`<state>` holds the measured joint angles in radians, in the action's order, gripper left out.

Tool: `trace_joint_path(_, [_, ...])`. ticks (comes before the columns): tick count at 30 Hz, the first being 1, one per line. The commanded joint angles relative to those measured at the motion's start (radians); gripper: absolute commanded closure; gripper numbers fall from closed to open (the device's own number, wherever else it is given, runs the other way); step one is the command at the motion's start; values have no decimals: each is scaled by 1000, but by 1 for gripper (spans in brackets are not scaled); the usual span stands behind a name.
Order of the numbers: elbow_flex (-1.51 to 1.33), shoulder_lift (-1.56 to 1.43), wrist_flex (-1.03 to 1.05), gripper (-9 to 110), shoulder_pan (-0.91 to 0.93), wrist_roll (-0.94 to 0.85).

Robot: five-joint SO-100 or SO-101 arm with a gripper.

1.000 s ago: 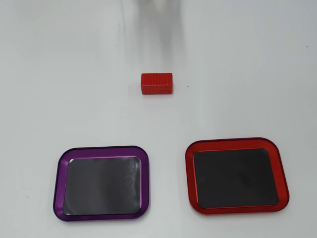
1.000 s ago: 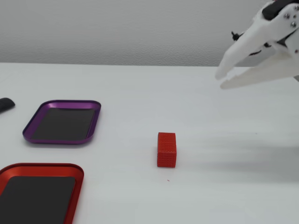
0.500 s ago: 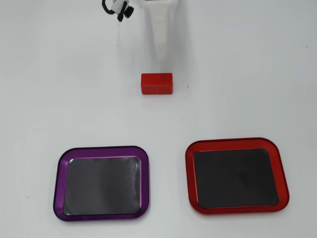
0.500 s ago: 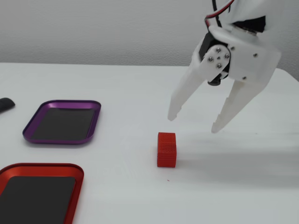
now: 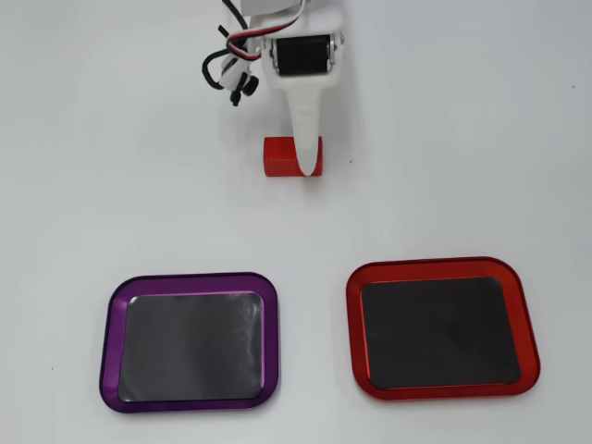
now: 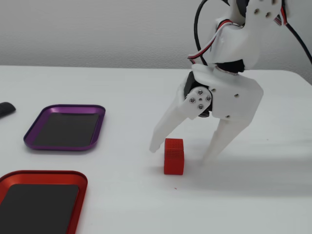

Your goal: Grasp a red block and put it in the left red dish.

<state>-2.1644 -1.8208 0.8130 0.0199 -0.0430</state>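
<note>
The red block [image 5: 280,156] lies on the white table, above the two dishes in the overhead view; it also shows in the fixed view [image 6: 174,156]. My gripper [image 5: 307,153] is open and lowered over the block, one finger on each side of it, tips near the table, as the fixed view [image 6: 179,154] shows. The jaws are not closed on the block. The red dish [image 5: 442,265] is empty, at the lower right in the overhead view and at the near left in the fixed view [image 6: 44,173].
A purple-rimmed dish [image 5: 194,277] of the same shape lies empty beside the red one; it sits farther back in the fixed view [image 6: 66,107]. A dark object [image 6: 5,108] shows at the left edge. Cables [image 5: 227,69] hang by the arm.
</note>
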Motion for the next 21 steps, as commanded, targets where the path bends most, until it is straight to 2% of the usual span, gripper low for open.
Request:
trace_joint_path(1, [35, 23, -43, 74, 21, -26])
trace_joint_path(11, [37, 152, -144, 76, 158, -115])
trace_joint_path(19, [37, 150, -133, 100, 146, -117])
trace_joint_path(21, [37, 150, -133, 102, 143, -117])
